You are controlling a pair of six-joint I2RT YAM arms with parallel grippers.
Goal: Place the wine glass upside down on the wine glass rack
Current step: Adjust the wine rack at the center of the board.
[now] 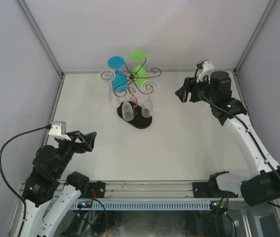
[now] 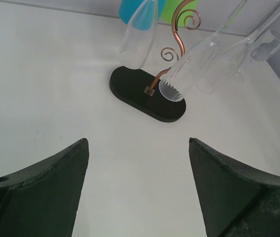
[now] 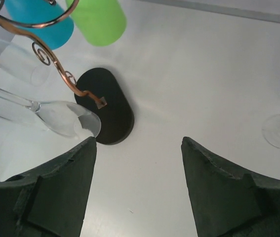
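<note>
Top external: rack holds glasses

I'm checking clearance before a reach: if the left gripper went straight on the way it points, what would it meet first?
Likely a clear glass hanging on the wine glass rack; depth is hard to judge.

Wine glass rack sits toward the back of the white surface on a black base. A blue glass and a green glass hang upside down on the far side, with clear glasses nearer (hard to count). The left gripper is down near-left, well apart from the rack, and the right gripper is off to its right.
</note>
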